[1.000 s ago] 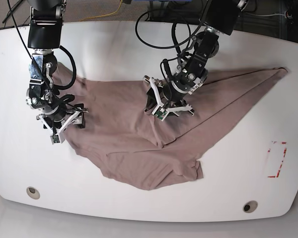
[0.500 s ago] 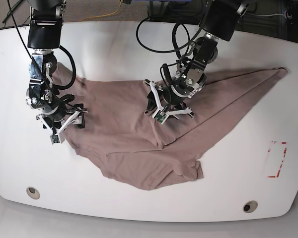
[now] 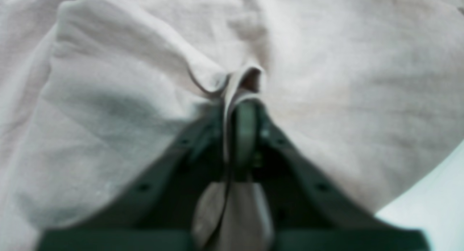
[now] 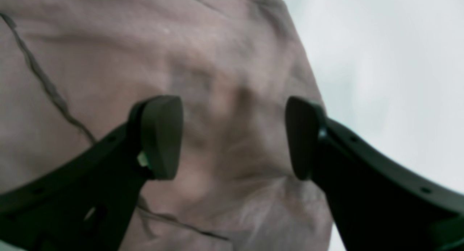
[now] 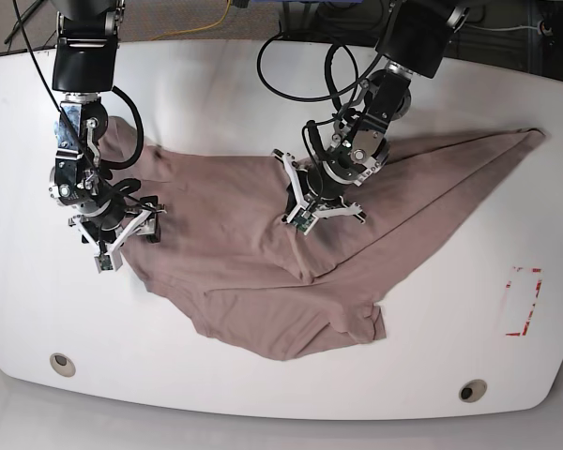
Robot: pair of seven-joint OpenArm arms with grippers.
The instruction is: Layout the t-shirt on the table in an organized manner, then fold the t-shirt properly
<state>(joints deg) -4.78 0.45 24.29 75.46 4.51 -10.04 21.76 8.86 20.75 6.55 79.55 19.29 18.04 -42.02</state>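
A: Where's the t-shirt [image 5: 263,253] sitting?

B: Spread crookedly over the middle of the white bench [image 5: 450,328], one long corner pulled out toward the far right edge, a rumpled lump near the front. It isn't laid flat yet.

A: How would you expect it to behave?

B: Thin, soft, light cloth, I'd judge. No stiffness, so it will sag and crease wherever it isn't supported, and it should slide easily on that smooth top. Nothing to break, but a pinch may gather two layers at once.

A: What about the left tool [image 5: 311,208]?

B: Down on the middle of the shirt with its jaws closed. The left wrist view shows a small ridge of cloth [image 3: 242,86] nipped between the pads, with folds bunching to either side.

A: And the right tool [image 5: 113,232]?

B: At the shirt's left edge, jaws spread wide, pads [image 4: 161,136] on either side of the cloth beneath them and gripping nothing. Bare bench shows just beside it in the right wrist view.

A: Where's best to take hold?

B: At hems, seams or corners, I think, where the cloth is doubled and less likely to slip out. A mid-panel pinch like the left one lifts a peak but won't straighten the outline; two spaced grips along one edge would pull it flat.
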